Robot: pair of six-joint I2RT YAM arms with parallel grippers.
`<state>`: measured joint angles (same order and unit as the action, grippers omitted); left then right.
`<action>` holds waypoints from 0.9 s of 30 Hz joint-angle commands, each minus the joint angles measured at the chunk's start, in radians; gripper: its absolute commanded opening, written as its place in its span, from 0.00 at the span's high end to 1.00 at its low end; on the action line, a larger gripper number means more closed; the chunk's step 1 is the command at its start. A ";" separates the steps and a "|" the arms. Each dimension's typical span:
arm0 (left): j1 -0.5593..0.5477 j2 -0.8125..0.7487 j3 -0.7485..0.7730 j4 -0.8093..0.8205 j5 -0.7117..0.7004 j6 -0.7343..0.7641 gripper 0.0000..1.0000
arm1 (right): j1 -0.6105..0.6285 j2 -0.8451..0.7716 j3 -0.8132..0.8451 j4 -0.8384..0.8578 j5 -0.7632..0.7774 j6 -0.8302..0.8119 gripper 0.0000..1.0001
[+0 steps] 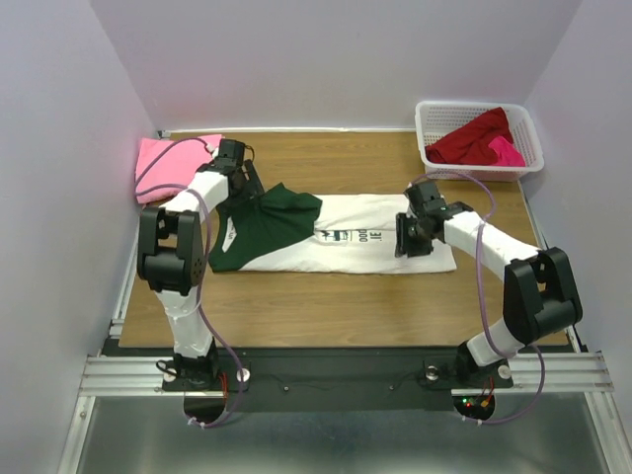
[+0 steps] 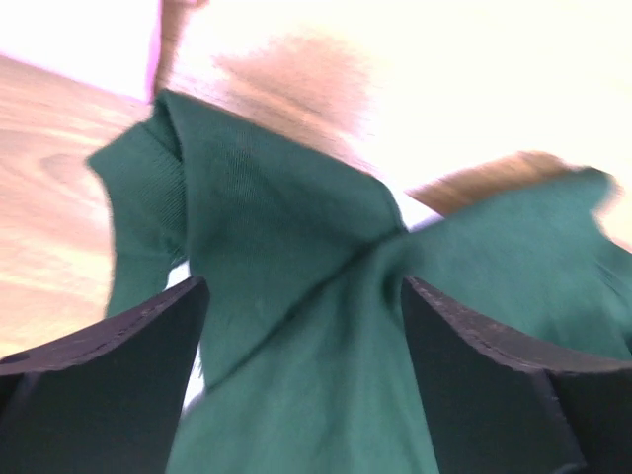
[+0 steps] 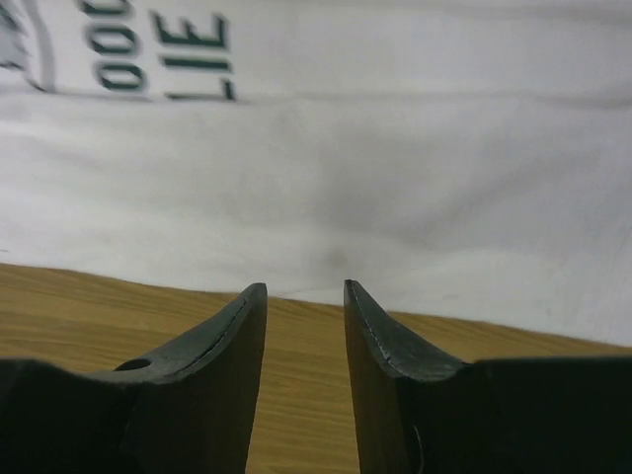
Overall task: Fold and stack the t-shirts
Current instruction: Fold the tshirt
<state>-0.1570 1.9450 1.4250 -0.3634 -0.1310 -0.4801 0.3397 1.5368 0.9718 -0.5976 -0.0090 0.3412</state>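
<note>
The white t-shirt with dark green sleeves lies flat across the middle of the table, its print facing up. My left gripper is wide open over the far green sleeve, which lies in a bunch over the shirt's left part. In the left wrist view the green sleeve fills the gap between my fingers. My right gripper is low at the shirt's right end. In the right wrist view it is narrowly open and empty at the edge of the white cloth, with bare wood between the fingertips.
A folded pink t-shirt lies at the back left by the wall. A white lattice basket at the back right holds a dark red tee and a magenta one. Walls close in on three sides.
</note>
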 commanded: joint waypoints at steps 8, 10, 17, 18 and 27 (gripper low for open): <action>-0.012 -0.117 0.048 0.168 0.217 0.326 0.07 | -0.004 0.201 0.456 0.157 -0.307 -0.028 0.57; -0.019 -0.078 0.067 0.191 0.266 0.365 0.09 | 0.002 0.293 0.514 0.205 -0.348 -0.007 0.57; -0.018 0.044 0.156 0.224 0.413 0.524 0.24 | 0.058 0.571 0.795 0.237 -0.404 0.012 0.57; -0.018 0.072 0.181 0.222 0.454 0.546 0.28 | 0.064 0.600 0.839 0.239 -0.402 0.019 0.57; -0.019 0.190 0.284 0.202 0.571 0.584 0.36 | 0.102 0.769 0.969 0.249 -0.419 0.059 0.57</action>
<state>-0.1753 2.1342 1.6402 -0.1745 0.3710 0.0589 0.4282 2.2829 1.8759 -0.3950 -0.4011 0.3794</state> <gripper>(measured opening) 0.654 0.429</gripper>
